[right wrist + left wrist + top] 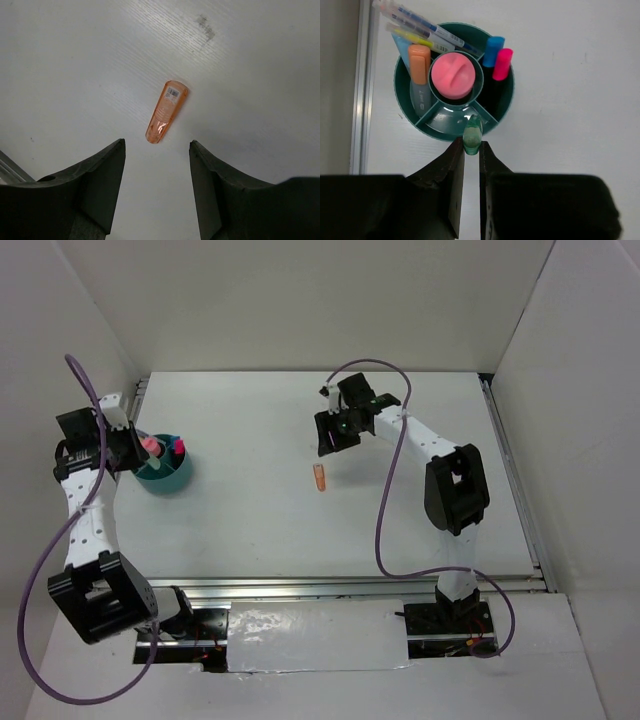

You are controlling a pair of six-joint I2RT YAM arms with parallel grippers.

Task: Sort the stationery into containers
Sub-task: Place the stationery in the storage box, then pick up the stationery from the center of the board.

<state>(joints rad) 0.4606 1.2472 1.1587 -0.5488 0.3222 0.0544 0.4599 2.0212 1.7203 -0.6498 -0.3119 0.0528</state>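
The round teal tub (165, 478) stands at the table's left and shows from above in the left wrist view (405, 95). It holds a pink-capped tube (452, 76) in its middle cup, an orange marker (419, 65), blue-white pens (420, 22), a blue marker (493, 50) and a pink one (502, 64). My left gripper (471, 145) is shut on a green pen (472, 134), held upright over the tub's near compartment. An orange highlighter (320, 479) lies alone mid-table. My right gripper (156, 145) is open above it, the highlighter (166, 111) just beyond its fingertips.
White walls enclose the table on the left, back and right. A metal rail (350, 585) runs along the near edge and another rail (362, 85) lies close left of the tub. A dark smudge (206, 27) marks the table surface.
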